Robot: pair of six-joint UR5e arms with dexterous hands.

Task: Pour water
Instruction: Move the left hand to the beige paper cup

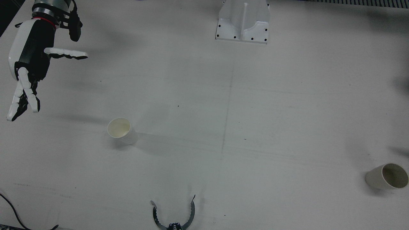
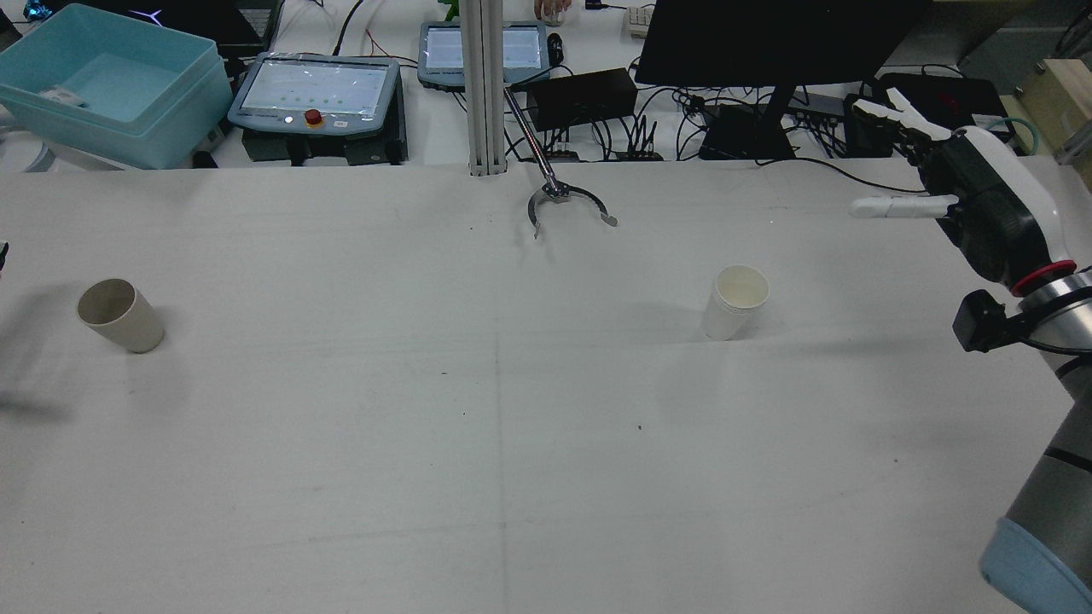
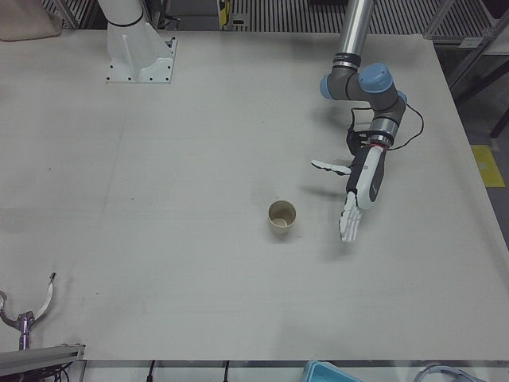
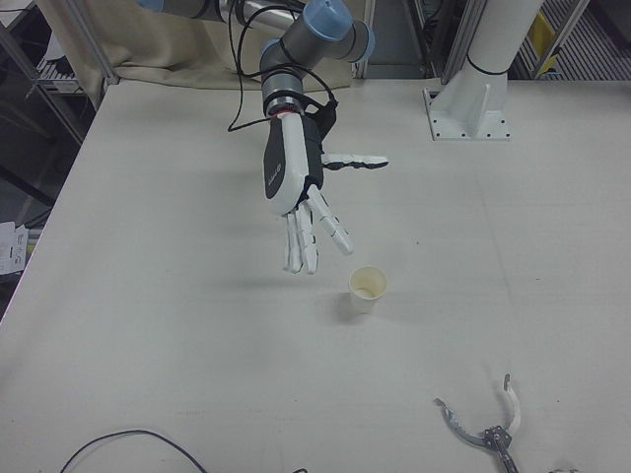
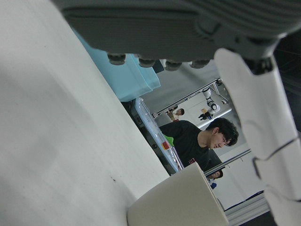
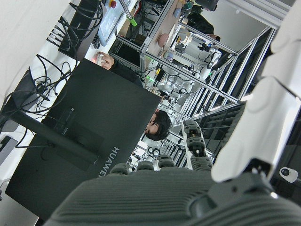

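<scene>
A white paper cup (image 1: pixel 120 130) (image 2: pixel 737 300) (image 4: pixel 368 288) stands upright on the table's right half. My right hand (image 1: pixel 29 64) (image 2: pixel 968 209) (image 4: pixel 296 192) hovers above and behind it, open, fingers spread, touching nothing. A beige cup (image 1: pixel 387 176) (image 2: pixel 119 315) (image 3: pixel 281 215) stands upright on the left half. My left hand (image 3: pixel 359 187) is open beside that cup, a short gap away, fingers pointing toward the front edge. The left hand view shows the beige cup (image 5: pixel 178 202) close by and one finger (image 5: pixel 256 117) above it.
A metal claw tool (image 1: pixel 174 217) (image 2: pixel 567 205) lies at the operators' edge. An arm pedestal (image 1: pixel 244 22) is bolted at the robot's side. Beyond the table stand a teal bin (image 2: pixel 111 85), teach pendants, a monitor and cables. A person (image 5: pixel 197 141) sits behind.
</scene>
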